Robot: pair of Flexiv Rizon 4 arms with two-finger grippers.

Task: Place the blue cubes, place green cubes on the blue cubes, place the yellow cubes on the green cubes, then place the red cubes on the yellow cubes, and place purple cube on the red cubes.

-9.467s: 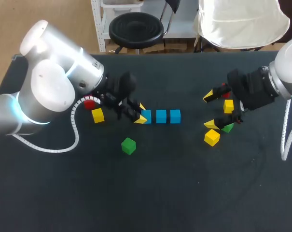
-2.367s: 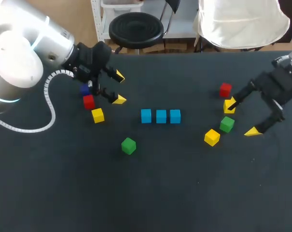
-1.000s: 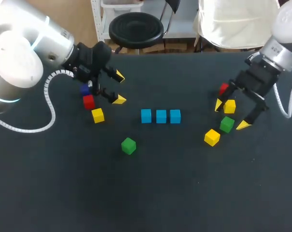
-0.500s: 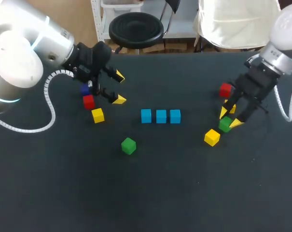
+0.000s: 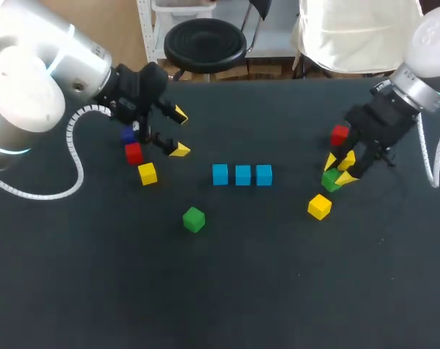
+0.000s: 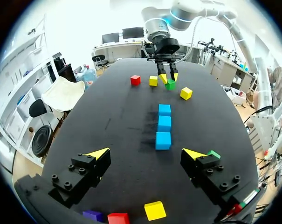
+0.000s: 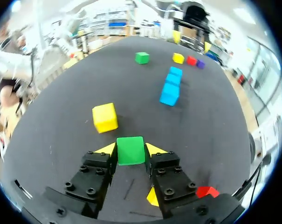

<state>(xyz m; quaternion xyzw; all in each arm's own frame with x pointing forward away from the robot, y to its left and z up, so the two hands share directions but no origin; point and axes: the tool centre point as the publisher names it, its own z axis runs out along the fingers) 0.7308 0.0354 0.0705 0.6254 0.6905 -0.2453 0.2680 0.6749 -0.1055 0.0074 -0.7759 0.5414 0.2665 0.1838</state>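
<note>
So, table (image 5: pixel 241 291): dark, matt and flat, lying under both arms.
Right hand (image 5: pixel 337 170): closed in on the held green cube (image 7: pixel 130 150), one yellow tip pressing each side; whether the cube rests on the table cannot be told.
Left hand (image 5: pixel 180 132): fingers spread wide, holding nothing, over the table's far left part.
Blue cubes (image 5: pixel 242 174): three in a tight row mid-table.
By the right hand: far yellow cube (image 5: pixel 345 160) and right red cube (image 5: pixel 340 134) just beyond it, near yellow cube (image 5: pixel 319 206) on its near side.
By the left hand: purple cube (image 5: pixel 128 134), left red cube (image 5: pixel 134 153) and left yellow cube (image 5: pixel 148 173) in a line.
Loose green cube (image 5: pixel 194 219): alone, nearer than the blue row.
</note>
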